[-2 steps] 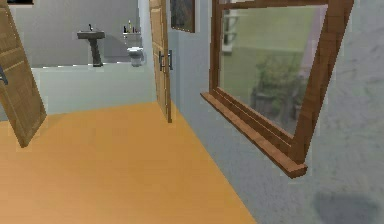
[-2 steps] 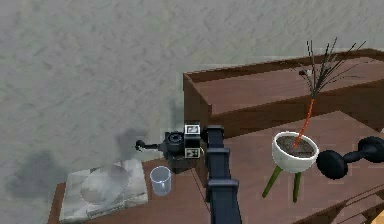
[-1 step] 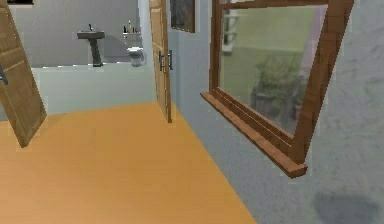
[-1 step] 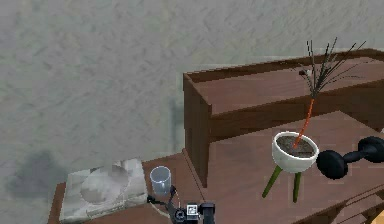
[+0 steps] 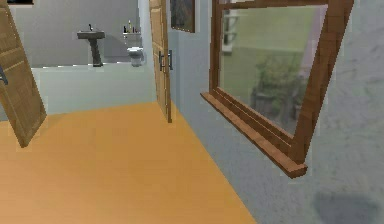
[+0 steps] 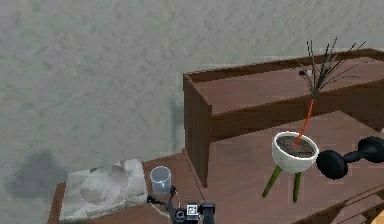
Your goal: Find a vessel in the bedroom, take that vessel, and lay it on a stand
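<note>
Grey wall backs a dark wooden worktop [image 6: 240, 170] with a raised shelf [image 6: 260, 95] along its rear, so most of what is on it sits toward the front, within the arm's reach. A small clear cup [image 6: 160, 180], likely the vessel wanted, stands on the lower left part, just beside a pale folded cloth [image 6: 100, 190]. The gripper [image 6: 165, 202] is at the arm side view's bottom edge, right by the cup; with the cup on the wood behind it, I cannot tell whether it holds anything. Farther right stand a white pot [image 6: 295, 152] of bare twigs on legs and a black dumbbell [image 6: 350, 158]. Ahead, an orange floor [image 5: 110, 160] runs past a wood-framed window [image 5: 265, 75] to an open door [image 5: 158, 55], with a sink [image 5: 92, 42] beyond.
</note>
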Robot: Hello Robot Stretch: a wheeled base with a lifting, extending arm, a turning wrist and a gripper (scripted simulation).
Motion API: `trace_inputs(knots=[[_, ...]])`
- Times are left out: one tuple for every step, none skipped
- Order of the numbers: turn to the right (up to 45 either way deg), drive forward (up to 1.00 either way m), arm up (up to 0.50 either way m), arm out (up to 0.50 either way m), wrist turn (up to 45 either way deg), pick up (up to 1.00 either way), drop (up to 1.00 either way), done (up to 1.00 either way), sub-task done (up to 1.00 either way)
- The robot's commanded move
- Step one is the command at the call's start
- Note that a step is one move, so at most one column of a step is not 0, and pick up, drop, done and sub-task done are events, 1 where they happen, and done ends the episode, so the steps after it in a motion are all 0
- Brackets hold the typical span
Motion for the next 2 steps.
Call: trace_inputs(knots=[[0.0,0.00,0.10,0.00,0.0,0.00,0.00,0.00,0.00],[0.0,0.00,0.34,0.00,0.0,0.00,0.00,0.00,0.00]])
